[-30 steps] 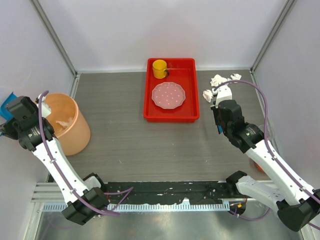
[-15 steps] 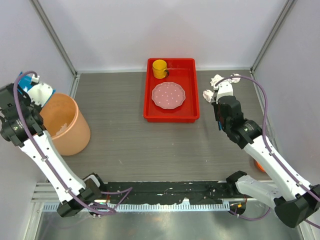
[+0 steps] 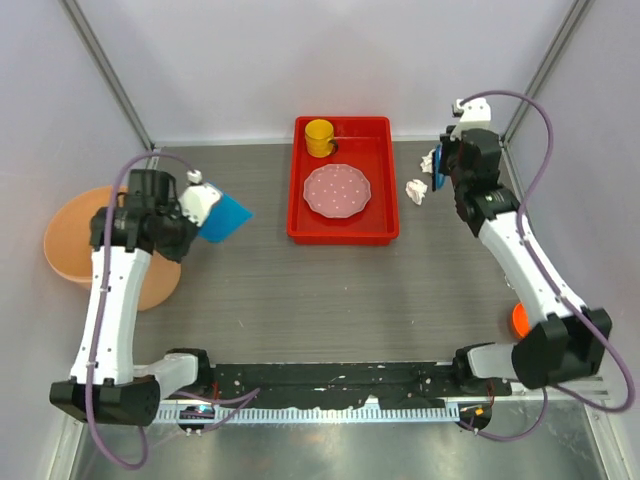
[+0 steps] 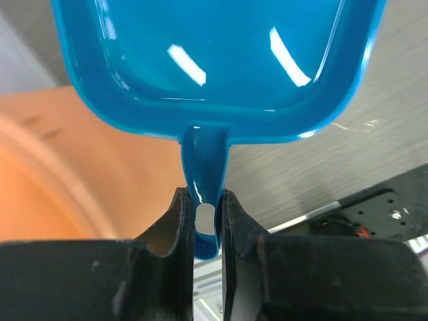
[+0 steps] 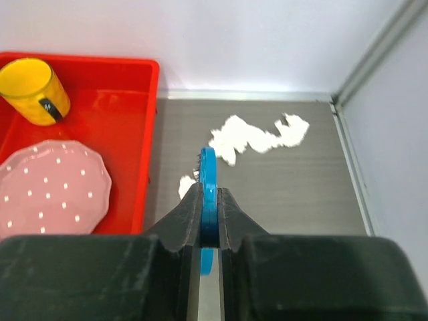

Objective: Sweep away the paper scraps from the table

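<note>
The left gripper point(image 4: 202, 207) clamped a blue dustpan point(image 4: 214, 67); the right gripper point(image 5: 208, 214) pinched a blue tool point(image 5: 208, 170). Paper scraps point(image 3: 416, 191), upper right, likely awaited sweeping.

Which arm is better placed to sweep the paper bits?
Right. The right gripper holds a thin blue tool close to the paper scraps; the left gripper, holding the dustpan, is across the table.

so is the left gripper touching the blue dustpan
Touching. In the left wrist view the left gripper is clamped on the handle of the blue dustpan, no gap either side.
</note>
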